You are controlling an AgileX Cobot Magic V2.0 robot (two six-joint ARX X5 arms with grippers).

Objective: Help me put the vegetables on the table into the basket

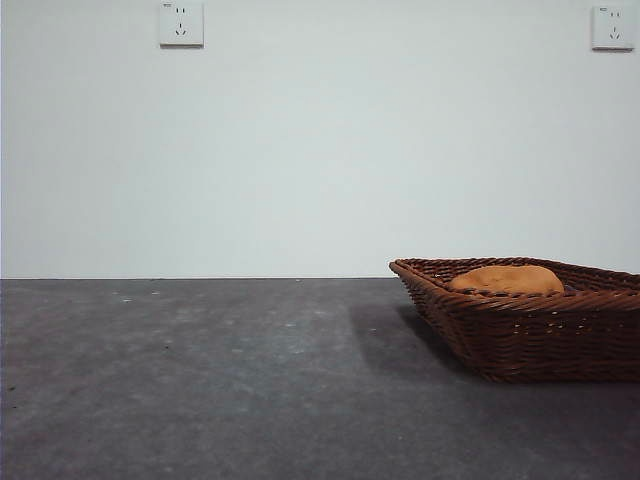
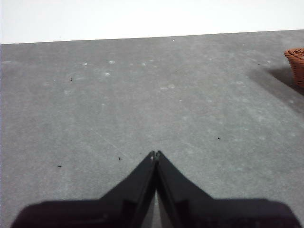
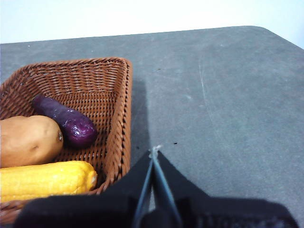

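The brown wicker basket [image 3: 118, 95] holds all three vegetables: a yellow corn cob [image 3: 45, 179], an orange-brown tuber [image 3: 28, 140] and a dark purple eggplant [image 3: 64, 119]. My right gripper [image 3: 155, 152] is shut and empty above the bare table beside the basket's rim. In the front view the basket [image 1: 530, 335] stands at the right on the table [image 1: 200, 380], with only the tuber [image 1: 505, 279] showing above its rim. Shut with nothing in it, my left gripper [image 2: 155, 154] hangs over bare table, and a corner of the basket [image 2: 296, 64] shows far off.
A white wall with two sockets [image 1: 181, 23] rises behind the table. The table's rounded corner [image 3: 266, 29] shows in the right wrist view.
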